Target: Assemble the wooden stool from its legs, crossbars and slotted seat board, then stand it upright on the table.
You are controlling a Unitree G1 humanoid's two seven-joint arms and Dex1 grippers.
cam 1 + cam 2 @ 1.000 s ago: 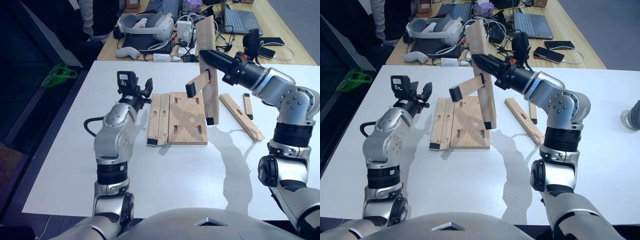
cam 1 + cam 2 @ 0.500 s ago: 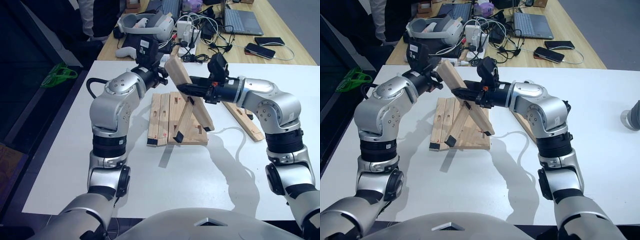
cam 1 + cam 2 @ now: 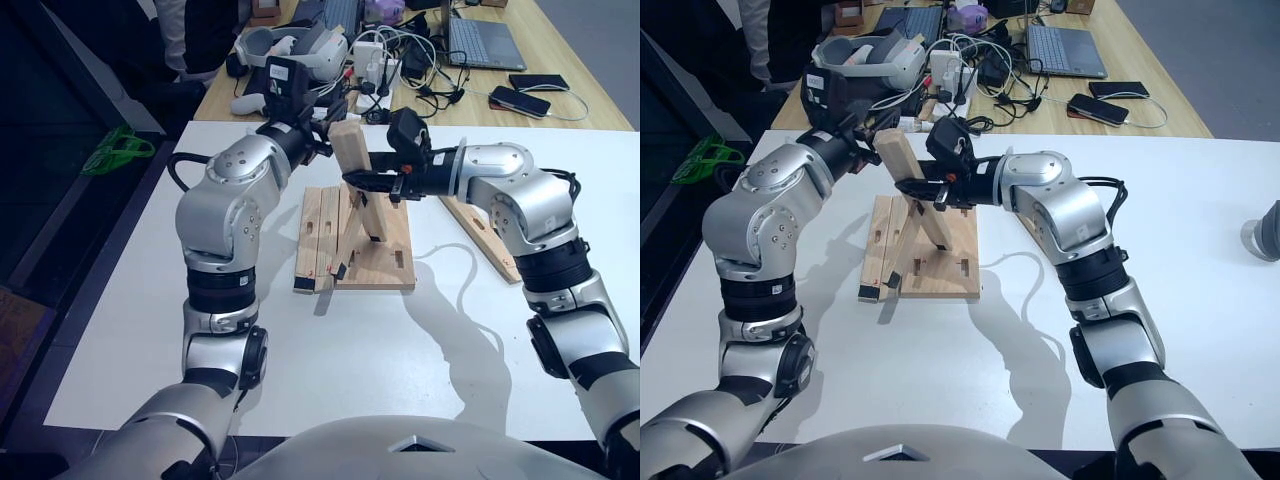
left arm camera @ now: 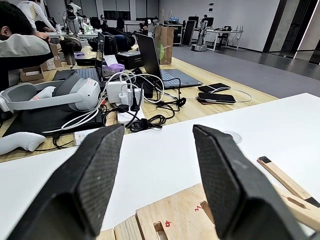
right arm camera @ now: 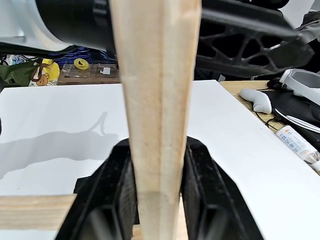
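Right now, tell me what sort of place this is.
Probably an open-plan office or lab: a desk crowded with a laptop, headset and cables, and rows of further workstations behind.

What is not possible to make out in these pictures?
1. Eye views: whether the leg piece's lower end sits in a seat board slot; the piece itself covers it.
2. Eye views: whether the left gripper touches the leg piece; they overlap.
3. Eye views: loose wooden parts, partly behind the right arm.
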